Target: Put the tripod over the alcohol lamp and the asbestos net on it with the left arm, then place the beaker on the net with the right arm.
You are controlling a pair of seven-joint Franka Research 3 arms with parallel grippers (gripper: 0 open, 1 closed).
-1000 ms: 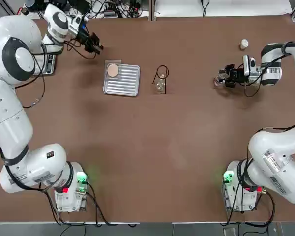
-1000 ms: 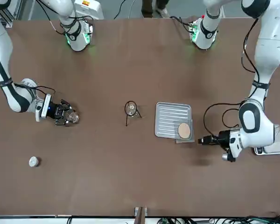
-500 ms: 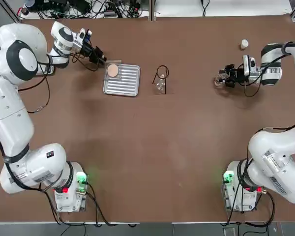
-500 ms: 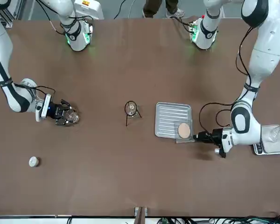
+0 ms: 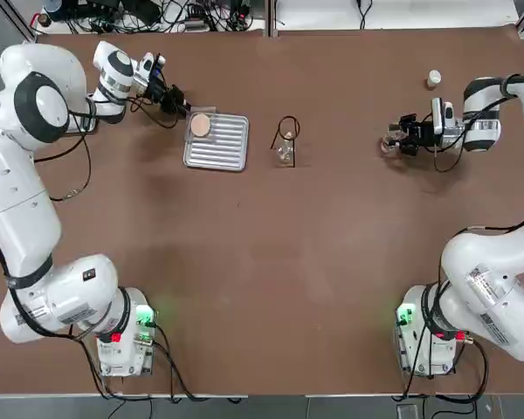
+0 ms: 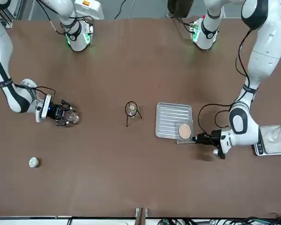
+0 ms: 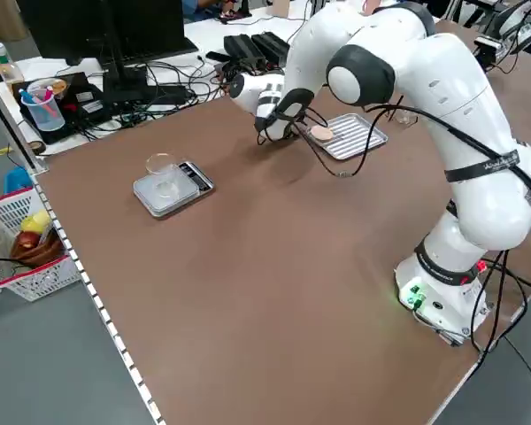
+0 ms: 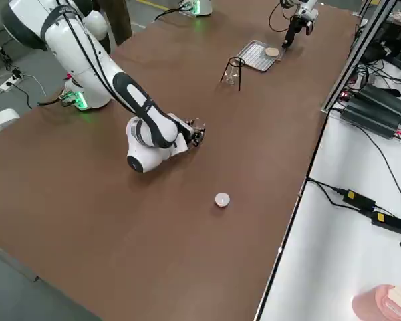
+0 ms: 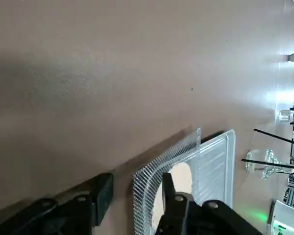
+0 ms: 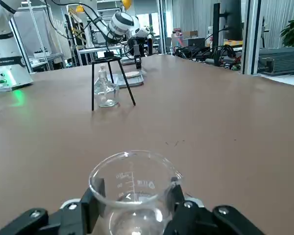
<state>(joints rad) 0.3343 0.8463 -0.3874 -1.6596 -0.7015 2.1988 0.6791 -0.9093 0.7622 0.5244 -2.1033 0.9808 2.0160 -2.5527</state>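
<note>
Since the earlier frame the left gripper [image 5: 182, 109] has been brought up to the asbestos net [image 5: 200, 126], which lies on the ribbed tray [image 5: 218, 144]. In the front view the beaker [image 6: 73, 117] is seen clamped in the closed right gripper [image 6: 69, 118]. In the left wrist view the parted fingers [image 9: 169, 188] straddle the net's edge, not yet closed; the tripod [image 5: 286, 135] stands over the alcohol lamp [image 5: 285, 153].
</note>
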